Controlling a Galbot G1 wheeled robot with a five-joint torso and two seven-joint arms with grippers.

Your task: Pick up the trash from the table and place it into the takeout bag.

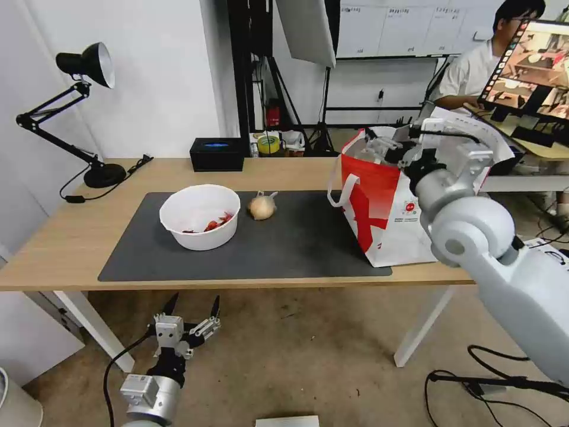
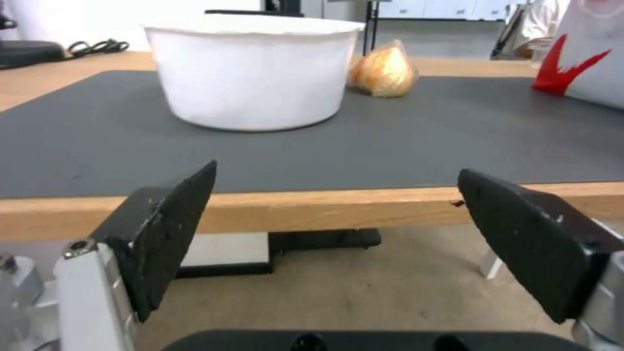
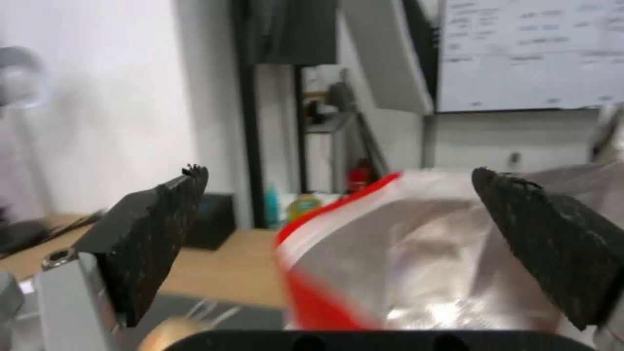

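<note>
The right tool (image 3: 338, 214) is spread wide and grasps nothing; both black pads (image 3: 153, 239) stand well apart with clear space between them. It hangs over the open mouth of the takeout bag (image 1: 385, 207), with the silver foil lining directly below it in the right wrist view. The left tool (image 1: 192, 314) is also released and empty, its fingers (image 2: 169, 234) splayed. It sits low, in front of the near edge of the worktop (image 1: 71, 237), pointing toward that edge.

The white bowl (image 1: 200, 224) with red scraps stands on the left half of the dark grey mat (image 1: 296, 243). The tan onion-like ball (image 1: 262, 207) lies just beside it to the right, apart from it. The takeout bag stands upright at the right end of the mat, near the worktop's right edge.

A broad bare stretch of mat lies between the ball and the bag. The near strip of mat in front of the bowl is unobstructed. A black box (image 1: 217, 154) and a desk lamp (image 1: 89, 118) stand along the far side, off the mat.
</note>
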